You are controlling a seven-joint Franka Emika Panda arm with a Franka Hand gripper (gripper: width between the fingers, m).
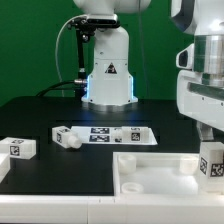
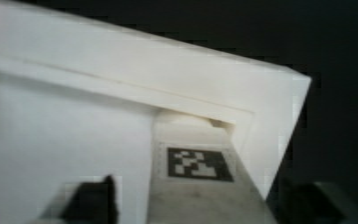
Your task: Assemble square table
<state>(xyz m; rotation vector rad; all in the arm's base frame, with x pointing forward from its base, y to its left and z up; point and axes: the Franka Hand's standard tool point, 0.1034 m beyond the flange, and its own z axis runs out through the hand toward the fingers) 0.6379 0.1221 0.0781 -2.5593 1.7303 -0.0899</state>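
Nearest: tabletop point(image 1: 150, 162), at front of table point(image 1: 60, 178), toward the exterior view's right. A leg point(image 2: 197, 160) stands upright at a corner on that side, its far end meeting the corner just inside the rim, tag facing wrist cam. Hand point(image 2: 201, 205) straddles the leg from above. One finger point(image 2: 91, 198) shows w/ a sliver of white between it & the leg, other side lost in dark, but fingers are spread, not pinching

Handling, my guess: parts look like hard smooth plastic, i.e. stiff, light, prob. a bit slick. Best hold on the leg = its two flat sides, mid-height, squarely. Tabletop prob. light enough to slide or turn if the leg gets twisted hard; its rim looks thin

Further back: loose leg point(image 1: 18, 148), 2nd loose leg point(image 1: 66, 136), then marker board point(image 1: 118, 133), well apart from tabletop
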